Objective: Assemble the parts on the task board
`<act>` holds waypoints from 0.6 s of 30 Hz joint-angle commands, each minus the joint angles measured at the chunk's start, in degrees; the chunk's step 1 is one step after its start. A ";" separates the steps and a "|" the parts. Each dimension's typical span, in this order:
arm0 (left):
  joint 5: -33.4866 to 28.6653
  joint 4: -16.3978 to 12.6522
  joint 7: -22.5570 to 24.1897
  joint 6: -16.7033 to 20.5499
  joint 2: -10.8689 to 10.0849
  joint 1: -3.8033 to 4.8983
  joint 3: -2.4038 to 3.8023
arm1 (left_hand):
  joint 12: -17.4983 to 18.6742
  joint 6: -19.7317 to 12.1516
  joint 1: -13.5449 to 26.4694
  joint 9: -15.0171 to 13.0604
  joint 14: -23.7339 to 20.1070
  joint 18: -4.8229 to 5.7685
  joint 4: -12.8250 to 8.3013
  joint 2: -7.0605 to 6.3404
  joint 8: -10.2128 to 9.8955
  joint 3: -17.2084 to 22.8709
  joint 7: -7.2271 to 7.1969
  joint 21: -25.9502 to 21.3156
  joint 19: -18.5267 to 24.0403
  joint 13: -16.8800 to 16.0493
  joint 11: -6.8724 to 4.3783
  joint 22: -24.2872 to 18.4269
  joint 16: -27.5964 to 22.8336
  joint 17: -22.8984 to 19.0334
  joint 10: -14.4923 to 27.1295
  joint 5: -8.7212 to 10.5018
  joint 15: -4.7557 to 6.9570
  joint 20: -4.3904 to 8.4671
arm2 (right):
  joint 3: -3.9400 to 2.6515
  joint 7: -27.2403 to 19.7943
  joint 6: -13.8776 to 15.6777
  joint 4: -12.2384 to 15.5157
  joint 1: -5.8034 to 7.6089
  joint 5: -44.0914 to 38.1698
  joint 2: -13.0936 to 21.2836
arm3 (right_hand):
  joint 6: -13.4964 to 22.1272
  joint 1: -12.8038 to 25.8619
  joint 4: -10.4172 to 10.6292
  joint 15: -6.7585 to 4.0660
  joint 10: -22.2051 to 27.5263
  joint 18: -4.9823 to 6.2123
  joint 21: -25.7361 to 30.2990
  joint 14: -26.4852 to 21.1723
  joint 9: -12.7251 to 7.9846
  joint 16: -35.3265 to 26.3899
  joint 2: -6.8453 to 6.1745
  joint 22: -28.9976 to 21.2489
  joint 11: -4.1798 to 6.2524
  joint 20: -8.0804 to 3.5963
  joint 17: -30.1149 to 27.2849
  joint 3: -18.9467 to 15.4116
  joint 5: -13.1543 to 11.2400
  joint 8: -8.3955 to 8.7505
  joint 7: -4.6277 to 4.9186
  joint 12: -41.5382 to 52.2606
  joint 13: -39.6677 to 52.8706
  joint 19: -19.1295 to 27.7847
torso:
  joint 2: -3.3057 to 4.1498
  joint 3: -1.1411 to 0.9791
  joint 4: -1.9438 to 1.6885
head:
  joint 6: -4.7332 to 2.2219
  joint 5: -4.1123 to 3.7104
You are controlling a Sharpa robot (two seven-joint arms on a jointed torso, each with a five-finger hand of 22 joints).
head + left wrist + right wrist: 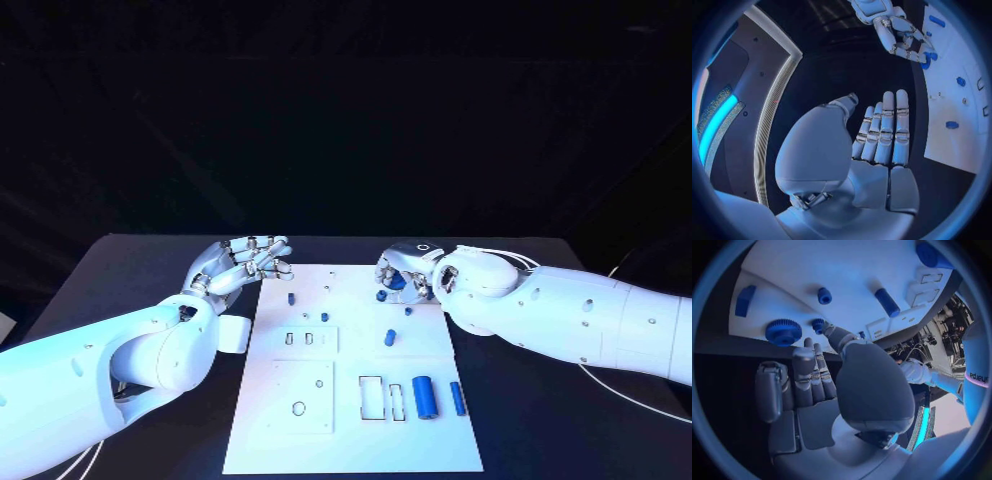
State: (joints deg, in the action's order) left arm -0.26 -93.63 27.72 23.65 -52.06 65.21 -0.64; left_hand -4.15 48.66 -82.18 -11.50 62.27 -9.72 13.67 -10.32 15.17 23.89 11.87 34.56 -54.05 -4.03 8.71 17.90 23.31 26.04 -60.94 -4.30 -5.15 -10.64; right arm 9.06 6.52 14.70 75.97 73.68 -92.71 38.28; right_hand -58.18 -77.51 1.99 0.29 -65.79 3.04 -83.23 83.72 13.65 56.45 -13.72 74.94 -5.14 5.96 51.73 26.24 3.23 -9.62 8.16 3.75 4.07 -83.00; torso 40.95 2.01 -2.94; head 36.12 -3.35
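Two robot hands sit at the far end of the task board (353, 420), which lies in the middle of the desk (130, 270). Left robot hand (248, 258) hovers off the board's far-left corner, fingers straight and close together, palm bare, gripping nothing; likely parked clear while the other works. Right robot hand (405, 272) is over the board's far-right corner, fingers curled down around a blue gear (395, 283) there. Contact unclear from the head view, so I cannot tell if it is clamped or just reaching.

Near edge of the board holds loose parts: a thick blue cylinder (424, 396) and a thin blue bar (457, 398) beside empty rectangular slots, probably staged for later insertion. A short blue peg (389, 338) lies mid-board.

Right wrist view adds what the head view hides: the gear's toothed rim (783, 331) sits just past the fingertips (811, 346), a small round knob (824, 295) beyond. Left wrist view shows the left palm (879, 165) unloaded and the right robot hand (901, 35) bent over blue pieces.
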 commanded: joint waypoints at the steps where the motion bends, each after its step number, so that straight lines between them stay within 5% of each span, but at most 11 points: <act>1: 0.30 -0.27 0.27 -1.11 -0.01 0.11 0.08 | 0.39 0.32 0.24 -0.08 -0.02 -0.52 0.10 -0.27 -0.18 0.29 0.10 0.20 0.47 0.04 0.06 0.05 0.33 0.04 -0.22 0.30 -0.05 -0.03 | 0.02 0.54 -1.07 -0.16 -0.12 -1.33 -0.28 | -0.54 0.25 0.50 0.15 -0.78 -0.66 -0.48 1.38 0.17 0.84 0.90 4.58 0.10 -0.06 0.46 0.47 0.19 -0.29 -0.03 0.32 0.07 -0.68 | 0.06 0.06 0.07 | 0.15 0.19; 18: 0.25 -0.24 0.05 -1.25 -0.08 0.18 0.11 | 0.42 0.26 0.32 -0.09 -0.28 -0.50 -0.02 -0.25 -0.29 0.46 0.16 0.70 0.85 0.05 0.12 0.39 0.53 0.41 -0.09 0.31 -0.09 -0.05 | 0.08 0.77 -2.62 -1.26 -0.56 -0.72 -1.31 | -1.48 0.97 1.85 0.03 -1.91 -0.85 -1.09 0.95 0.91 2.89 1.97 5.65 0.27 -0.14 1.18 3.03 0.19 -0.80 -0.14 0.21 -0.02 -1.13 | 0.14 0.04 0.12 | 0.23 0.13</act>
State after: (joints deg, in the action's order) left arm -0.23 -93.68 27.56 23.55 -52.16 65.26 -0.59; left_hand -3.95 48.66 -82.12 -11.54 62.27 -9.71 13.67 -10.38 15.17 23.89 11.87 35.05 -53.63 -4.03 8.71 18.25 23.53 26.41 -60.93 -4.30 -5.15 -10.66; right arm 9.13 7.01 13.73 74.80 73.19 -92.94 37.16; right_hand -59.22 -76.68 3.94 0.29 -67.27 3.05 -84.20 83.72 14.51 59.08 -12.28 74.93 -4.72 5.75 52.96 29.02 3.23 -10.20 8.13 3.75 4.06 -83.63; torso 41.01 2.06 -2.85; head 36.45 -3.14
